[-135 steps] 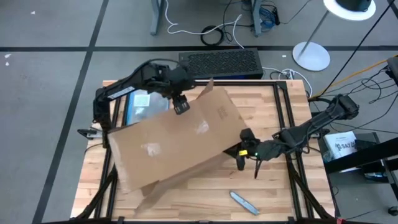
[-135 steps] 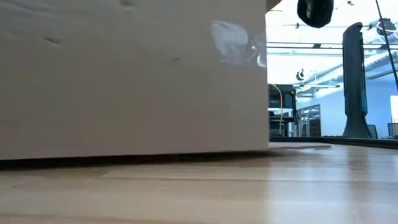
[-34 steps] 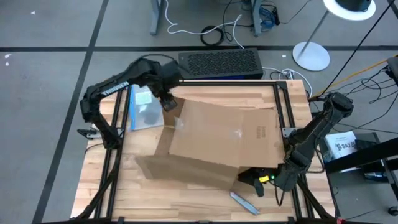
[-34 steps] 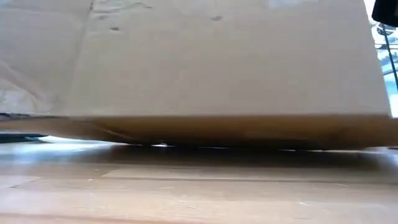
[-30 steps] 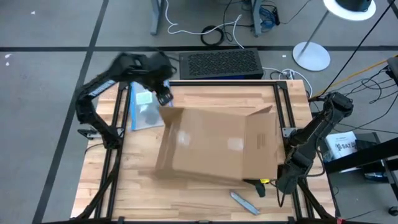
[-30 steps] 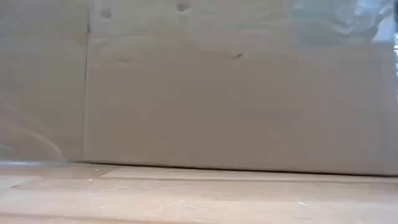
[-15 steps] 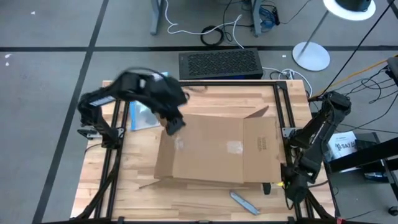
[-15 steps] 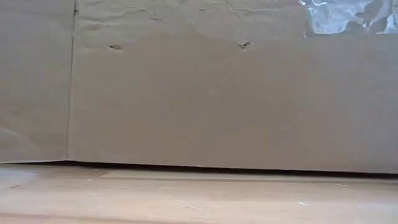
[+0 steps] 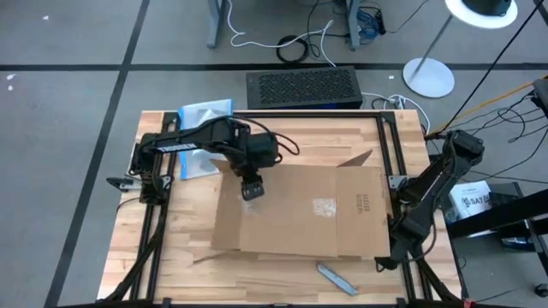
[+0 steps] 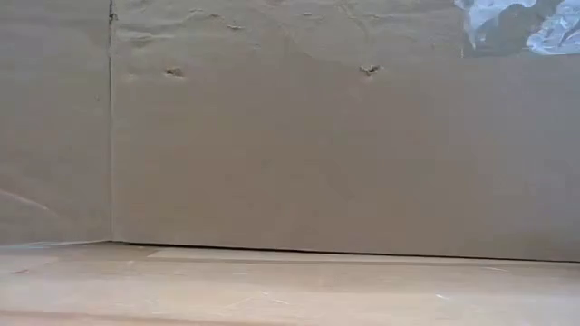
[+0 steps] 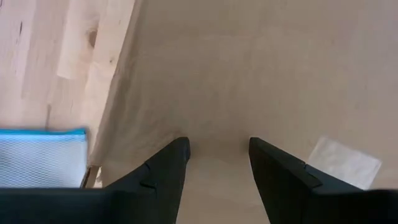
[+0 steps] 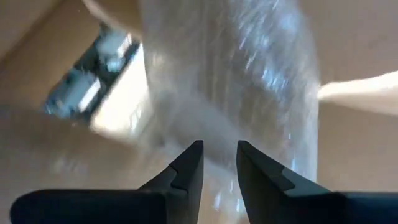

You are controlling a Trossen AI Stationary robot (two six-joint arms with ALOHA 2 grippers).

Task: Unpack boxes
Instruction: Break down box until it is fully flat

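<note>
Here the left claw (image 9: 250,190) is held over the box (image 9: 300,210), near its left edge, with fingers (image 11: 163,168) apart and nothing between them. The right claw (image 12: 219,163) is seen only in its wrist view, parted a little over glossy plastic wrapping, nothing gripped; the right arm is folded at the desk's (image 9: 325,141) right edge. The box lies on its side at mid-desk, open towards the right arm, one flap (image 9: 358,157) lifted at its far right corner. The step in hand is judged to be emptying the open box; next, the plastic wrapping inside must be caught. A tool (image 9: 334,275) lies just beside the near edge; a pouch (image 9: 199,115) lies at the far left corner. Free room remains along the far side.
</note>
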